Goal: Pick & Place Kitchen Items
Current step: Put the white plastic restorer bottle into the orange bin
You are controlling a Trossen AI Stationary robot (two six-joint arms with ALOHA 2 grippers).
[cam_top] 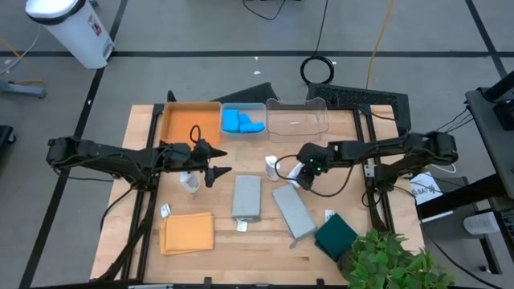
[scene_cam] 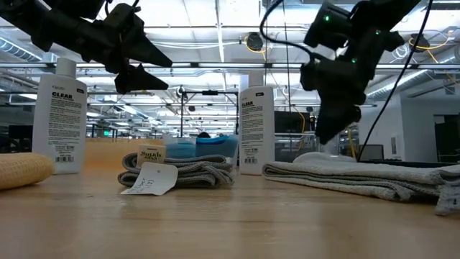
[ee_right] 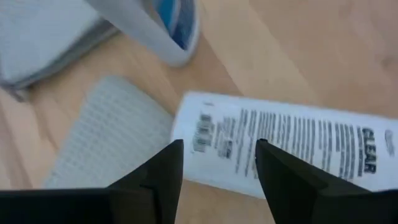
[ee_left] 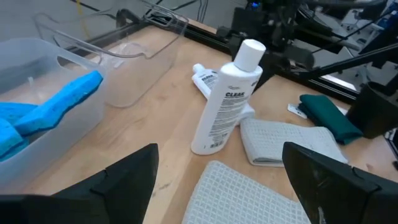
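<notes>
The right gripper (ee_right: pixel 217 165) hovers over the lying white bottle (ee_right: pixel 292 152), fingers partly spread, holding nothing. At nine o'clock from it, the left gripper (cam_top: pixel 218 166) waits above the worktop (cam_top: pixel 144 132), fingers wide, empty.

"CLEAR" is the one word that reads plainly — in dark capitals on the label of the upright white bottle (ee_left: pixel 227 102), on the two standing bottles (scene_cam: pixel 63 122) (scene_cam: pixel 256 129) in the low view, and on the bottle lying flat (ee_right: pixel 292 152). Smaller label print is illegible.
</notes>
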